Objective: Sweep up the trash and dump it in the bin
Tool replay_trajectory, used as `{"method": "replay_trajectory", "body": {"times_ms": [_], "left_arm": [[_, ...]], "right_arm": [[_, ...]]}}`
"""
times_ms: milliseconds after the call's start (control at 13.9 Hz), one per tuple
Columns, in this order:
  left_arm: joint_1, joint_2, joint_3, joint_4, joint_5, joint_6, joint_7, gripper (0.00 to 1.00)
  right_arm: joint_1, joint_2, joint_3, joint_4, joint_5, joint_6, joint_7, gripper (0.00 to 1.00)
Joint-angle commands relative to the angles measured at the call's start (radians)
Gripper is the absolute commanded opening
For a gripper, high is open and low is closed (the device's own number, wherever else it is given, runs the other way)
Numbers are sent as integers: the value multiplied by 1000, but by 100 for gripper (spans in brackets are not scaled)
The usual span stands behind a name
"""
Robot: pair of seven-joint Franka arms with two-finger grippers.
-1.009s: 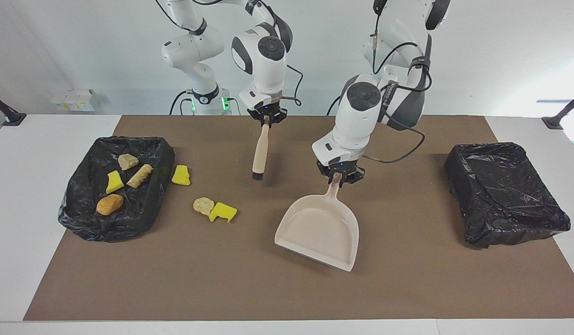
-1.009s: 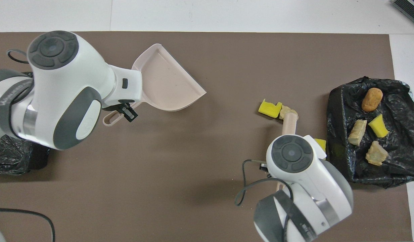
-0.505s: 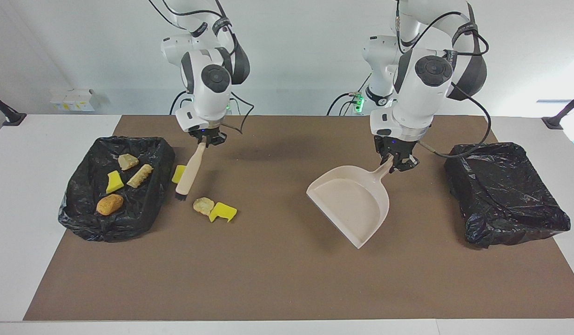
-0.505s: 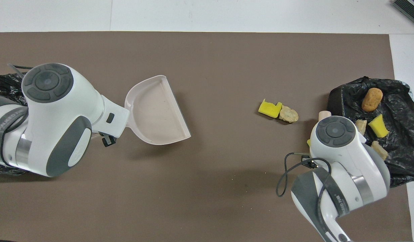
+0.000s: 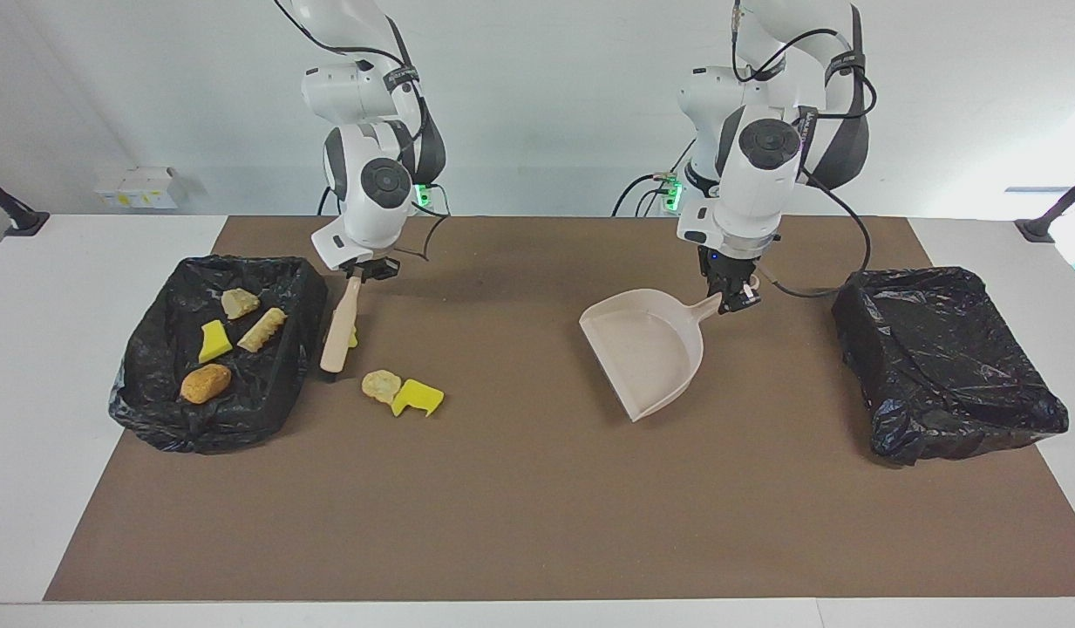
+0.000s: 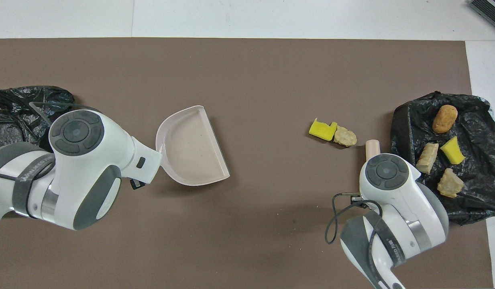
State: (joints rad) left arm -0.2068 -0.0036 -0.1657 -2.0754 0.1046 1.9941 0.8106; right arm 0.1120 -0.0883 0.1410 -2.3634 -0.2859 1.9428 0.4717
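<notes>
Hanging over the mat, a beige dustpan [image 5: 649,349] is held by its handle in the clamped fingers of the left gripper [image 5: 727,292], its pan tilted. A beige brush [image 5: 340,325] is pinched at the handle top by the right gripper [image 5: 360,270], bristles down beside a black-lined bin [image 5: 284,384]. Four pieces of trash [image 5: 229,336] are seen in that bin; two more [image 5: 402,392] lie on the mat near the brush, and a yellow one is partly hidden by it. A second lined bin [image 5: 947,362] sits at the left arm's end.
</notes>
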Motion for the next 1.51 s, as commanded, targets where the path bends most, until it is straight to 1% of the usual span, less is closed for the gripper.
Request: {"method": "replay_trajectory", "body": {"times_ms": [0,144,216,360,433,577,793,937,1081,1298,1442], "left_arm": [[-25,-13,6,-46,0,46,-41,0],[-26,-13,6,-75,0,60,-44,0],[-40,-16,6,-104,0,101,-56,0],[-57,-10,6,-135,0,167,-97,0],[-66,-10,8,-140,0,167,-99,0],[-71,-10,6,-141,0,173,-125,0],[-72,-10,6,-143,0,175,-140,0],[-77,-10,6,-143,0,176,-157,0],[-80,-10,6,-141,0,178,-166,0],[-85,-10,6,-141,0,178,-177,0],[-85,-10,6,-141,0,178,-180,0]], "right_arm": [[29,7,8,10,89,48,-93,0],[57,31,8,51,91,48,-126,0],[60,47,9,71,102,48,-163,0],[96,70,8,116,219,50,-249,0],[113,80,9,136,261,50,-272,0],[161,96,9,200,274,13,-266,0],[134,88,2,321,272,-149,-272,0],[88,82,-1,335,261,-166,-262,0],[43,91,-1,335,257,-142,-257,0],[-15,110,2,323,264,8,-269,0],[-49,130,2,329,263,51,-294,0]]}}
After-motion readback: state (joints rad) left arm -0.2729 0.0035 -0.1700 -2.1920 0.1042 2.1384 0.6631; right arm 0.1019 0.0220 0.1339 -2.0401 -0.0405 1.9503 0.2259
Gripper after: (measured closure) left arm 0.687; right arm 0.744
